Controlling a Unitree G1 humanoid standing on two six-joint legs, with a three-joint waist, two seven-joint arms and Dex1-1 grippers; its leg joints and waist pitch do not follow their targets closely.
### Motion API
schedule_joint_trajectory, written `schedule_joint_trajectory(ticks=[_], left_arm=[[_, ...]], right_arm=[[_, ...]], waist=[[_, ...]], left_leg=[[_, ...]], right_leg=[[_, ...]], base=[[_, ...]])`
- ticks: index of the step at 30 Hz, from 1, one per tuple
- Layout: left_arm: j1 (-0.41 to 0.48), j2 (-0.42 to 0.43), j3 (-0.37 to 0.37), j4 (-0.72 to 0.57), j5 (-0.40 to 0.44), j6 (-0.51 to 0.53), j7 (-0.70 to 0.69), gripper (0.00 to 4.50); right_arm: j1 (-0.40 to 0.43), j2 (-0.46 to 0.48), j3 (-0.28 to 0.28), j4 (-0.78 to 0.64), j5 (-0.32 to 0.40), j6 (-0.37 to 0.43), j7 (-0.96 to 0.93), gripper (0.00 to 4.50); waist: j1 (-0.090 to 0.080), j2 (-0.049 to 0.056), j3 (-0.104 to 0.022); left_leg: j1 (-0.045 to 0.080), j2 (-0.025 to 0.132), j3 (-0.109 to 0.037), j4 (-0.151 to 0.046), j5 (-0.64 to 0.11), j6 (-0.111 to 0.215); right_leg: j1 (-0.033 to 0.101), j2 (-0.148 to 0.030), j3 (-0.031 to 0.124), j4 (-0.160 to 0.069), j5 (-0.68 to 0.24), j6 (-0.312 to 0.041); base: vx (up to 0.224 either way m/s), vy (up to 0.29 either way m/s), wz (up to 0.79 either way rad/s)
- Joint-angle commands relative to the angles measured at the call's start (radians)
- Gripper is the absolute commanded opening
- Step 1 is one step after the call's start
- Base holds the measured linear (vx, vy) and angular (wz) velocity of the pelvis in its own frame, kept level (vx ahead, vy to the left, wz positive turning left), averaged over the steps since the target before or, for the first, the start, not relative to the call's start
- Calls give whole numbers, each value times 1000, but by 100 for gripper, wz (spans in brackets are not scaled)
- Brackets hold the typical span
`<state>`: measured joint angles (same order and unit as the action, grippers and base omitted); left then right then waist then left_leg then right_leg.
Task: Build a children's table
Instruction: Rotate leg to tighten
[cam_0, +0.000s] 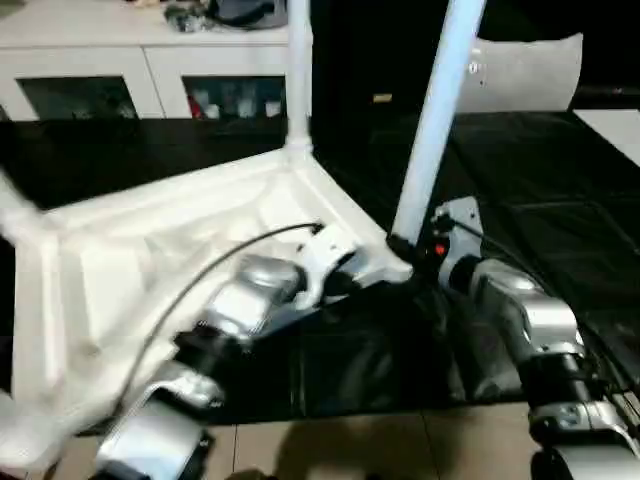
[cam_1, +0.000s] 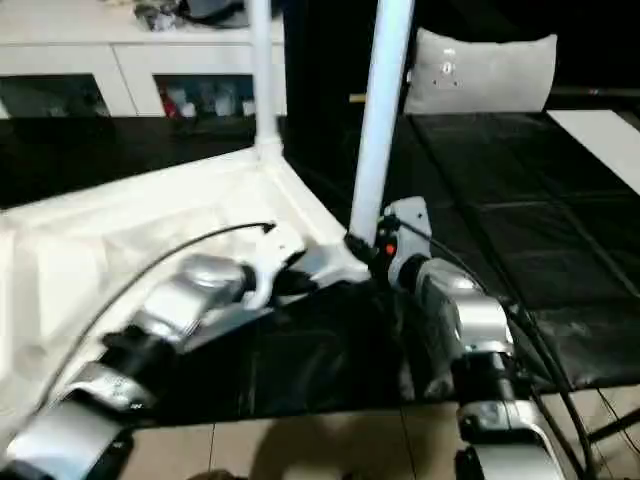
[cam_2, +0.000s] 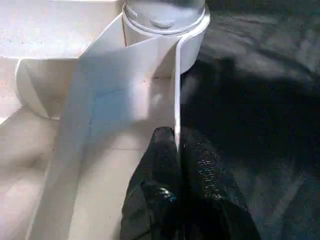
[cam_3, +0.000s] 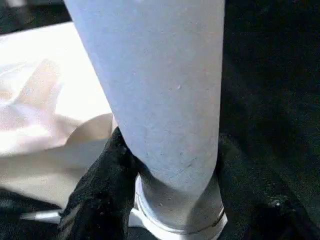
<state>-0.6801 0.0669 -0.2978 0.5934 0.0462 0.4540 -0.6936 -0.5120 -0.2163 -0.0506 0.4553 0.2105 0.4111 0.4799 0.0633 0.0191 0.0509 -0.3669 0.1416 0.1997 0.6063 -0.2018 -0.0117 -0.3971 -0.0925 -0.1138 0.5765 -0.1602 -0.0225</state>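
Now: left gripper (cam_2: 176, 150) pinches tabletop (cam_0: 150, 250) rim | right gripper (cam_3: 170, 165) clasps leg (cam_0: 440, 110)

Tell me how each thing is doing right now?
Table top: upside down on the black work table.
Near leg: standing in its corner socket.
Far leg: upright in its socket.
Left end effector: shut on the top's rim.
Right end effector: gripping the near leg's base.

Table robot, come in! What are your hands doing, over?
Left gripper shut on table top rim. Right gripper clamped round near leg, low, at corner socket. Far leg standing. Nothing blocking.
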Motion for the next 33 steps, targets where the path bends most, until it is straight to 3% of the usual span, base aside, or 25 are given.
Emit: schedule_joint_trajectory(ticks=[1, 7, 12, 17, 19, 21, 25, 30, 33], left_arm=[[-23, -25, 42, -3, -16, -37, 58, 0], [-5, -2, 16, -25, 5, -26, 3, 0], [20, 52, -21, -42, -3, -74, -87, 0], [58, 147, -75, -71, 7, -172, -246, 0], [66, 169, -87, -82, 6, -183, -288, 0], [80, 219, -112, -106, 2, -221, -380, 0], [89, 270, -136, -127, -7, -285, -477, 0], [96, 330, -173, -152, -12, -324, -596, 0], [90, 353, -187, -151, -6, -348, -639, 0]], right_arm=[[9, 30, 36, 27, 1, 3, 18, 257], [26, 30, 15, -13, 21, -20, 73, 313], [46, -33, 21, -37, 40, -47, 161, 364], [91, -161, 62, -102, 43, -35, 360, 412], [98, -187, 74, -110, 38, -43, 404, 412], [115, -246, 109, -121, 22, -78, 497, 412], [127, -282, 126, -128, 31, -115, 580, 412], [144, -322, 152, -159, 71, -124, 716, 361], [155, -343, 171, -177, 88, -117, 787, 352]], waist=[[10, -17, -65], [20, -12, -70], [26, -9, -69], [32, -7, -66], [32, -13, -65], [36, -9, -63], [46, -7, -63], [62, -6, -65], [72, -7, -64]], left_leg=[[6, 88, -50, -76, -198, 43], [5, 90, -46, -73, -132, 85], [8, 94, -47, -75, -167, 76], [10, 98, -47, -78, -186, 70], [11, 99, -46, -79, -194, 66], [12, 101, -47, -79, -207, 61], [14, 103, -47, -81, -222, 51], [16, 109, -45, -82, -209, 52], [16, 108, -45, -81, -211, 49]], right_leg=[[51, -97, 63, -81, -344, -160], [53, -94, 62, -71, -273, -188], [54, -96, 61, -73, -292, -183], [52, -95, 62, -75, -314, -174], [51, -95, 62, -75, -324, -173], [50, -97, 63, -76, -348, -166], [46, -98, 64, -77, -365, -167], [46, -96, 67, -64, -303, -193], [47, -100, 67, -67, -315, -192]], base=[[0, 0, 0], [0, 0, 0], [0, 0, 0], [0, 0, 0], [0, 0, 0], [0, 0, 0], [0, 0, 0], [0, 0, 0], [0, 0, 0]])
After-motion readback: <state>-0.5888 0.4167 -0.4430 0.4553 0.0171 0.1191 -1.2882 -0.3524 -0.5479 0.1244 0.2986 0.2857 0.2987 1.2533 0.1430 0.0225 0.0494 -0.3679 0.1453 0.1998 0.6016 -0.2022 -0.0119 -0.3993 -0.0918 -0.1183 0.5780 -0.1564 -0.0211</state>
